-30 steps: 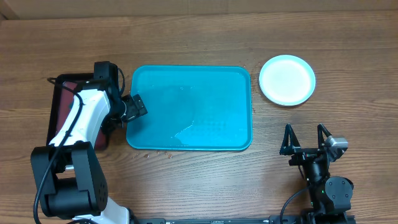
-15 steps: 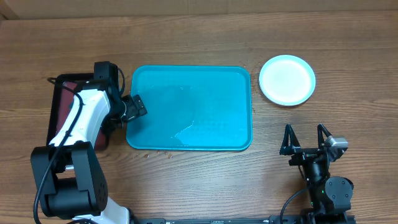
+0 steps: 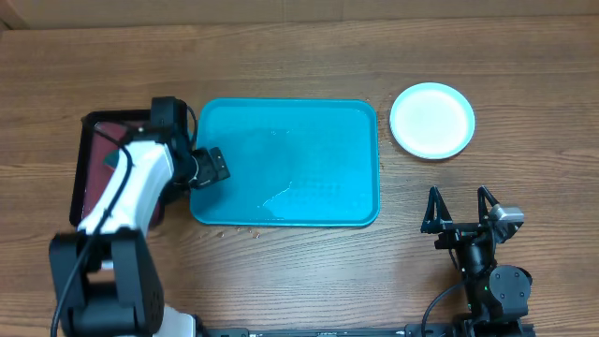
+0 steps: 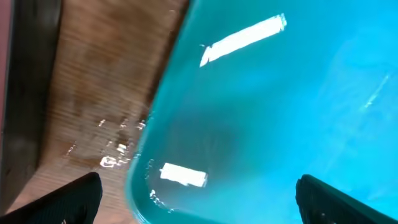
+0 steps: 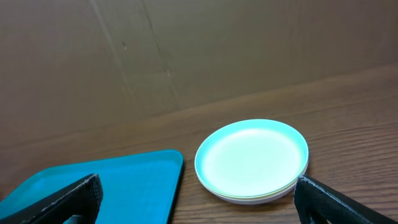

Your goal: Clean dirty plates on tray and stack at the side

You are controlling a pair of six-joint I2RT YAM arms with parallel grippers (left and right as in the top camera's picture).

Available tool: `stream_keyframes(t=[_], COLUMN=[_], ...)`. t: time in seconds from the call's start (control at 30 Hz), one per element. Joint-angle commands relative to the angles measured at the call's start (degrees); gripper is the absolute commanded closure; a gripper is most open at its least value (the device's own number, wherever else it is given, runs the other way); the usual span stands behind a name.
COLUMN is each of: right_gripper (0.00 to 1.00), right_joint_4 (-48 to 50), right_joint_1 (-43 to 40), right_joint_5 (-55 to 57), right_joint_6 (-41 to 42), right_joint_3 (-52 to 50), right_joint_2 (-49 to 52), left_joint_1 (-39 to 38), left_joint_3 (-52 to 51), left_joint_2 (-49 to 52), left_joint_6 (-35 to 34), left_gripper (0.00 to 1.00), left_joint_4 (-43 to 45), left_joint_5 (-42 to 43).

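Toward the far right corner of the counter (image 3: 281, 56), the plates (image 3: 431, 120) are sitting in a stack, pale aqua on top, just beside the teal-blue tray (image 3: 309, 140) lying mid-counter. Over the tray's left rim the left end effector (image 3: 211, 167) is hovering, fingers spread wide, gripping nothing. Near the front right edge the right end effector (image 3: 460, 208) is resting, likewise spread wide.

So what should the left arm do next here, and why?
Probably lift the left gripper away from the tray and back to rest. The tray holds no plates, the plates sit stacked on the table to its right, and the open fingers hold nothing.
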Motion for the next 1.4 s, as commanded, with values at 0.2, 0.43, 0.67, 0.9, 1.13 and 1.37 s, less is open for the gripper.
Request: stream_keyframes(t=[0.2, 0.43, 0.67, 0.9, 1.13, 1.37], right_gripper=[0.00, 0.00, 0.00, 0.00, 0.00, 0.00], right_joint_4=[0.37, 0.37, 0.37, 0.37, 0.37, 0.37], right_joint_1=[0.15, 0.15, 0.15, 0.15, 0.15, 0.15], right_joint_5=[0.33, 0.33, 0.33, 0.33, 0.33, 0.33], right_joint_6=[-0.42, -0.42, -0.42, -0.42, -0.42, -0.42], right_joint_3=[-0.61, -0.61, -0.61, -0.61, -0.61, -0.61], right_joint_2=[-0.57, -0.57, -0.57, -0.57, -0.57, -0.57], left_joint_1=[-3.98, -4.02, -4.00, -3.98, -3.98, -3.98], left_joint_3=[-15.87, -28.37, -38.86, -45.09, -51.58, -59.56], left_joint_2=[-19.98, -30.97, -50.16, -67.01, -81.61, -89.94], left_joint_6=[6.99, 6.97, 8.70, 10.23, 11.67, 11.65], left_gripper=[0.00, 0.00, 0.00, 0.00, 0.00, 0.00], left_joint_4=[11.08, 23.26, 32.02, 32.11, 32.74, 40.50], left_joint_5=[-2.54, -2.25, -0.70, -0.72, -0.72, -0.66])
